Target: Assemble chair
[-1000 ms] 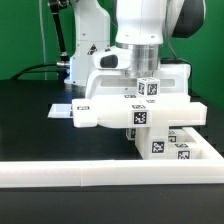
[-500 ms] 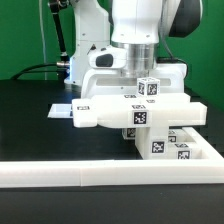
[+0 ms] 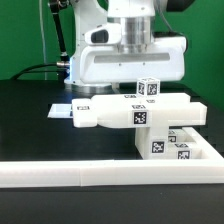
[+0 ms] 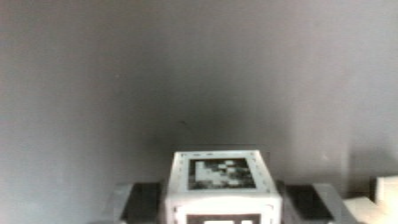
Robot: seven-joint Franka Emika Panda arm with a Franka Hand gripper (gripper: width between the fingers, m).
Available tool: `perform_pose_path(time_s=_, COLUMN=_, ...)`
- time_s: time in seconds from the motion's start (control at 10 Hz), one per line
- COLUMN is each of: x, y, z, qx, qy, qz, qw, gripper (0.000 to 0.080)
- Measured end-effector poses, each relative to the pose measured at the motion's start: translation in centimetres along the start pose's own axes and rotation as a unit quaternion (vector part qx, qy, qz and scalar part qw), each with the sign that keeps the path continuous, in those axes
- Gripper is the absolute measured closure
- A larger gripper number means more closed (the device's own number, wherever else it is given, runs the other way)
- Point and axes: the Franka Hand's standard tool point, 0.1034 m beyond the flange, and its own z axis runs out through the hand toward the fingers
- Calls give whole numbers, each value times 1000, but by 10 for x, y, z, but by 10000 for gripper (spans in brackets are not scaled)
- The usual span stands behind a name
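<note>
Exterior view, read from its left to its right: the marker board (image 3: 62, 110) lies flat on the black table (image 3: 30, 130); next comes the partly built chair (image 3: 140, 112), a white panel resting on stacked white pieces near the border rail (image 3: 100, 176), with a small tagged cube (image 3: 148, 88) standing on its top. The gripper (image 3: 133, 66) hangs beyond the chair, just behind that cube. Its fingertips are hidden here, but the jaws are partly open, and whether they pinch anything cannot be told. In the wrist view a tagged white block (image 4: 222, 182) sits between two grey fingers (image 4: 146, 196). Judged from this, the step is lifting a small part; a straight, slow vertical motion should avoid dragging it off line.
</note>
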Motion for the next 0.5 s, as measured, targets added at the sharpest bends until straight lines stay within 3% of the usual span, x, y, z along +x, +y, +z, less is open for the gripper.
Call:
perform_pose_path(time_s=0.2, x=1, y=-4, z=-22, qx=5, qy=-2, qz=18, qw=1000, gripper=509)
perform_pose_path(time_s=0.5, x=1, y=-1, z=-18, qx=2, qy=-1, qz=15, qw=1000, gripper=509)
